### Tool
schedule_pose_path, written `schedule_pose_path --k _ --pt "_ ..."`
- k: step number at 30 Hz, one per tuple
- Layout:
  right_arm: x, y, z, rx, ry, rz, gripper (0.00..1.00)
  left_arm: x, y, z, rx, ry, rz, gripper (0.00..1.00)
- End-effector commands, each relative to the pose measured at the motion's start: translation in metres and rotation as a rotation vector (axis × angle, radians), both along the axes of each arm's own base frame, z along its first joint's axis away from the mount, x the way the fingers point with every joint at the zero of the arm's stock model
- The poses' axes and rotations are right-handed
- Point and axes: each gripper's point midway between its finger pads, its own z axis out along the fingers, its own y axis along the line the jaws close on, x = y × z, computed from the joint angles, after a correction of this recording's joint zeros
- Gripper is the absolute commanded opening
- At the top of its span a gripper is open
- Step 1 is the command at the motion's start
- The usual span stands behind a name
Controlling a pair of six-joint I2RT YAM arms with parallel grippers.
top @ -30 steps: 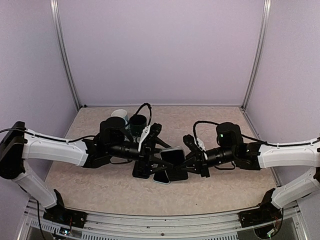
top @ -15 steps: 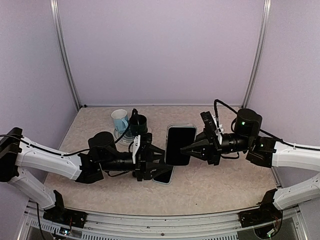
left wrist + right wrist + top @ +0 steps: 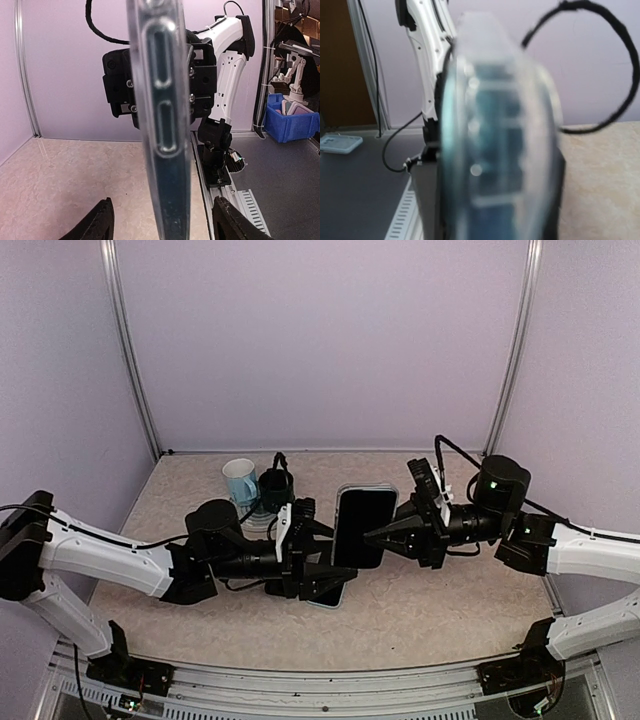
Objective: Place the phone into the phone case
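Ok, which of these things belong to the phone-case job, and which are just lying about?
Job:
- case, upright in the shut right gripper
- phone, in the case

Lying about:
- mug, at the back
- dark cup, beside the mug
- other phone, lying flat below the open left gripper
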Motion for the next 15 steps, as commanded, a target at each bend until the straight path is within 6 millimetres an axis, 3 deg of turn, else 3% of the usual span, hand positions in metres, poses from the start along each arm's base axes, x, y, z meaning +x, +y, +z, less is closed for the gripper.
schedule_pose_path --k 1,7,9,10,11,15 --pt "-0.01 -0.003 0.048 0.135 -0.08 0.039 0.0 -0.003 -0.016 0.014 -0.074 0.001 -0.029 0.67" --pt "-0.01 -0.004 0.062 0.181 -0.115 0.035 0.0 -0.008 -0.029 0.032 -0.171 0.028 -0.085 0.41" --pt "-0.01 -0.004 0.063 0.182 -0.116 0.034 0.0 -0.017 -0.034 0.037 -0.188 0.008 -0.127 0.22" --pt "-0.009 -0.003 0.061 0.178 -0.114 0.031 0.0 -0.018 -0.037 0.037 -0.188 -0.001 -0.126 0.06" --pt "-0.009 -0.003 0.061 0.176 -0.115 0.028 0.0 -0.019 -0.038 0.036 -0.186 -0.006 -0.117 0.0" --pt "-0.01 -0.007 0.062 0.179 -0.12 0.014 0.0 -0.014 -0.038 0.031 -0.18 -0.006 -0.073 0.0"
